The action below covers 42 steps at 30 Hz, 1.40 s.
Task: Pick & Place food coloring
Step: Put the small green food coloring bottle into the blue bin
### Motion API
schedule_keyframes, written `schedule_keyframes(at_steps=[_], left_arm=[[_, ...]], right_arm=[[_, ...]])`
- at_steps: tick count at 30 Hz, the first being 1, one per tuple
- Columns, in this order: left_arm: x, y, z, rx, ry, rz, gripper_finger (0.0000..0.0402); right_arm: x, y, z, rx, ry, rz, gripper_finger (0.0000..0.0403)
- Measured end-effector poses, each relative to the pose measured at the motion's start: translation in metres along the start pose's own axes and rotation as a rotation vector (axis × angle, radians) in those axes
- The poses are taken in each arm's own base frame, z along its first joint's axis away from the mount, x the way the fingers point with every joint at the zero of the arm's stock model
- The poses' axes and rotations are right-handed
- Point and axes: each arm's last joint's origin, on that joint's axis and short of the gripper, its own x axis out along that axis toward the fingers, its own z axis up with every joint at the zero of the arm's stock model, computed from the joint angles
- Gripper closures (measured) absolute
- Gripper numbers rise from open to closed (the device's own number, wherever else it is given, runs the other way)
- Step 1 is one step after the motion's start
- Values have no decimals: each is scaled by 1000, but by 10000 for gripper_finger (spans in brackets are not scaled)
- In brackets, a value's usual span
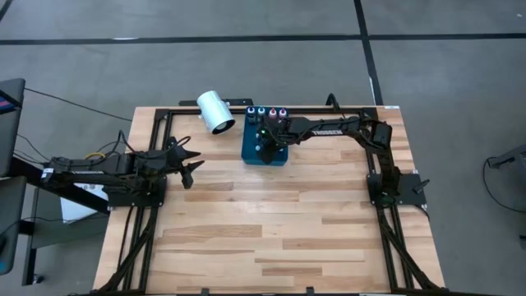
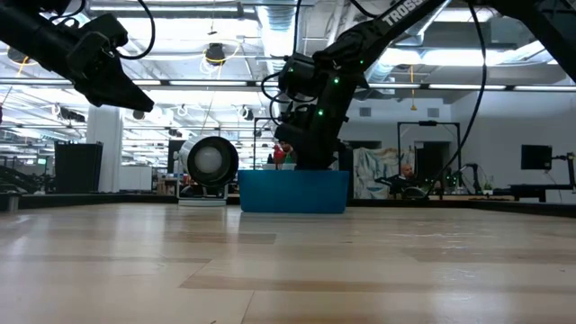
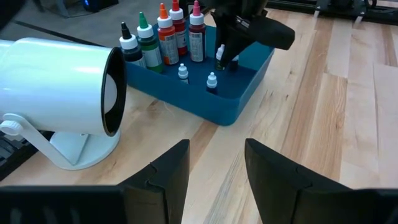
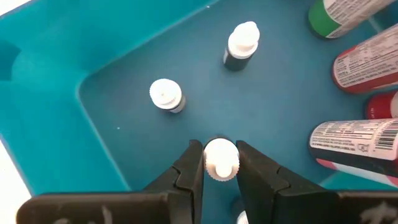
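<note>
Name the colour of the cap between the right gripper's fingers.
White, on the small bottle in the right gripper; right wrist view.

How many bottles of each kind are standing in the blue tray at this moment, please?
Tall bottles with coloured tops: 5 (black, green, orange, red, pink)
Small white-capped bottles: 4, one of them between the fingers of the right gripper
Total: 9
</note>
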Motion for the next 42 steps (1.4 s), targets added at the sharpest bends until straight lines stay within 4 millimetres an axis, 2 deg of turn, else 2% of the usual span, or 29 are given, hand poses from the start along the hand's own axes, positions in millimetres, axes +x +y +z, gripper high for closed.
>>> schedule_keyframes(at_steps=[10, 17, 37, 42], left_arm=[[0, 0, 0, 0, 0, -1, 255], [0, 0, 0, 0, 0, -2, 255], [0, 0, 0, 6, 5, -3, 255], [0, 0, 0, 6, 5, -3, 255]], right_arm=[[0, 1, 0, 6, -1, -4, 331], [18, 8, -7, 8, 48, 27, 331], [20, -5, -5, 12, 61, 42, 331], [20, -5, -5, -12, 54, 43, 309]])
